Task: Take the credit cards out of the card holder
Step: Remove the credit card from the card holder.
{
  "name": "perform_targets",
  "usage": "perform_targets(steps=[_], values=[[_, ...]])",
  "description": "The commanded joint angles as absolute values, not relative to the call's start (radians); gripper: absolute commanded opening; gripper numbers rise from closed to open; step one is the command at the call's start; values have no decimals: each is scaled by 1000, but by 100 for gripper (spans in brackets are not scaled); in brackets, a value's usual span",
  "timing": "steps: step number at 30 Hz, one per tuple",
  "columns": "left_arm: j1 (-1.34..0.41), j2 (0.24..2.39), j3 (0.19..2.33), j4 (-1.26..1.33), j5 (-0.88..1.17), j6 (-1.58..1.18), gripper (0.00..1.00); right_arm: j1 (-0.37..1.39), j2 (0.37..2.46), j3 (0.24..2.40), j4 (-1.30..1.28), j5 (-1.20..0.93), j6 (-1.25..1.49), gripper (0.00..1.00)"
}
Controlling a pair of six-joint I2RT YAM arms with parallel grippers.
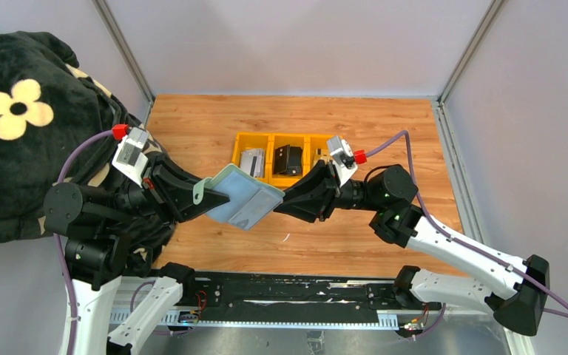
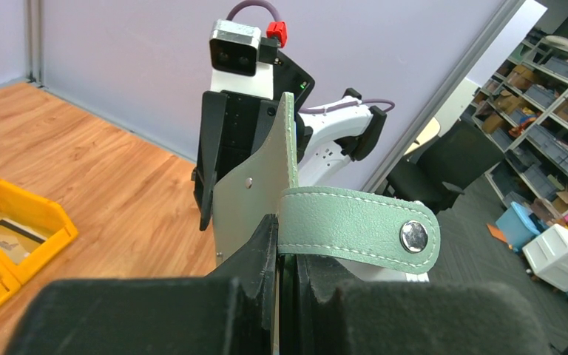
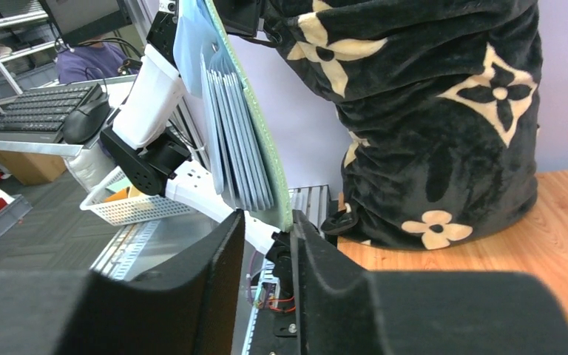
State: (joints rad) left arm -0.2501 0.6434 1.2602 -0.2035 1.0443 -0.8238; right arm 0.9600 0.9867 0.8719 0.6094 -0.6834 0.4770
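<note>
The card holder (image 1: 244, 198) was held open and tilted above the table (image 1: 192, 126), its pale grey-blue inside turned upward and its sage-green outside shown along one edge. Its snap tab (image 2: 359, 229) was left unfastened, stuck out sideways. A silver-grey card (image 1: 251, 161), a black card (image 1: 288, 159) and a beige card (image 2: 0, 233) were laid in separate compartments of a yellow tray (image 1: 255, 138)

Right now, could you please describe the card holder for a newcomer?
Start at the yellow tray on the wooden table. Just nearer, in mid-air between the left gripper and right gripper, is the card holder: the only sage-green wallet, opened to pale blue pockets.
</note>
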Motion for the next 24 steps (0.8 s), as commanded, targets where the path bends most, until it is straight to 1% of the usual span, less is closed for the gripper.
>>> perform_targets(steps=[1,5,7,10,15,19,24], values=[[-250,642,1283,-180,1045,-838,0,974,977,899,637,-657,477,30],[-250,642,1288,-193,1043,-832,0,981,979,912,639,-645,485,27],[-250,643,1289,-196,1043,-827,0,987,984,922,646,-647,492,30],[-250,642,1289,-206,1042,-816,0,1004,994,940,651,-654,498,48],[-250,641,1287,-221,1042,-796,0,1038,1007,960,648,-663,492,64],[-250,639,1283,-241,1043,-770,0,1059,1027,988,651,-650,491,75],[-250,636,1271,-259,1048,-752,0,1091,1082,1065,622,-630,457,78]])
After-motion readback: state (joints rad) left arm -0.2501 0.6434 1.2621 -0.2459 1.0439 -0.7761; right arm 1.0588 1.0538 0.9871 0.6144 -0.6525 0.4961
